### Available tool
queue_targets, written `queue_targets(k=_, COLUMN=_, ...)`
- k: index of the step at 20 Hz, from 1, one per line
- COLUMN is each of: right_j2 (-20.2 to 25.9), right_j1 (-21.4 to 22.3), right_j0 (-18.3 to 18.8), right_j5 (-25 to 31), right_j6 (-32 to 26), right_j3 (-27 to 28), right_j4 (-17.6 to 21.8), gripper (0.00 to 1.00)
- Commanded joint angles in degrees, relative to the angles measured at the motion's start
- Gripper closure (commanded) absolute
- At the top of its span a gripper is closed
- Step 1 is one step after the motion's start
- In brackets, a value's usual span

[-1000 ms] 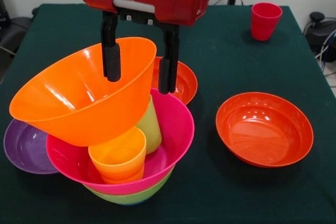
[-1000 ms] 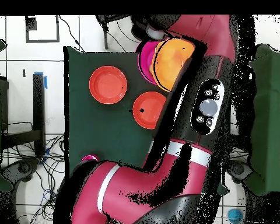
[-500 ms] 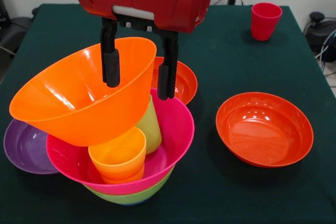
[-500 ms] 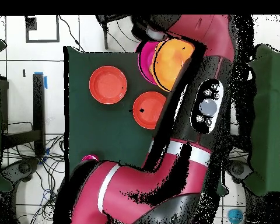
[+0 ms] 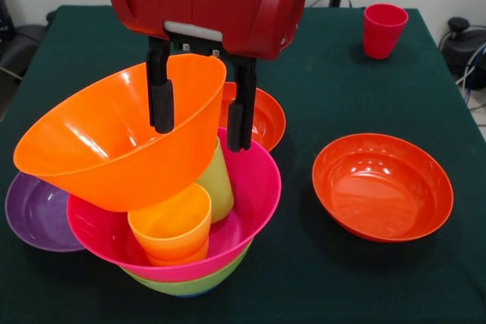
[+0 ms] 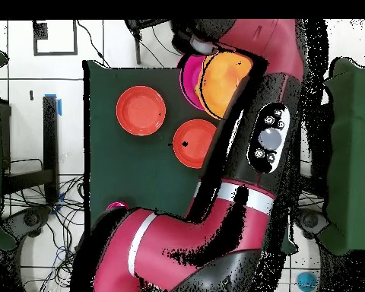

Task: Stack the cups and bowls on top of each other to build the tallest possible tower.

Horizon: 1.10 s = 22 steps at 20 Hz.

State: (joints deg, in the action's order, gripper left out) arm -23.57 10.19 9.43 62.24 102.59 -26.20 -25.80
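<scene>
The deep orange bowl [image 5: 114, 149] leans tilted on the yellow-orange cup [image 5: 171, 225] and the lime green cup [image 5: 218, 180]. Both cups stand inside the magenta bowl [image 5: 254, 187], which is nested in the lime-green bowl [image 5: 190, 284]. My gripper [image 5: 199, 136] is open, with both fingers in the air above the tower. In the overhead view the orange bowl [image 6: 225, 80] and the magenta bowl [image 6: 188, 76] show beside the arm. The red cup [image 5: 383, 29] stands alone at the far right corner. The small blue bowl is hidden.
A shallow red-orange bowl [image 5: 382, 186] sits at the right and another [image 5: 262, 115] behind the tower. A purple bowl [image 5: 34, 214] lies at the left, partly under the tower. The overhead view shows both red-orange bowls [image 6: 140, 110] [image 6: 193, 143].
My gripper has come down slightly, its fingers still spread in the air. The bowl and the rest have not moved.
</scene>
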Motion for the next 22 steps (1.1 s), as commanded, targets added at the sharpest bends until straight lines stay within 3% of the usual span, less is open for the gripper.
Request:
queue_targets(k=1, right_j2=5.95, right_j1=-2.75, right_j0=-0.59, right_j5=1.24, right_j6=-4.81, right_j3=-2.67, right_j4=3.67, gripper=0.00)
queue_targets(k=22, right_j2=7.75, right_j1=-0.38, right_j0=-1.40, right_j5=-3.49, right_j6=-5.13, right_j3=-9.47, right_j4=4.36, gripper=0.00)
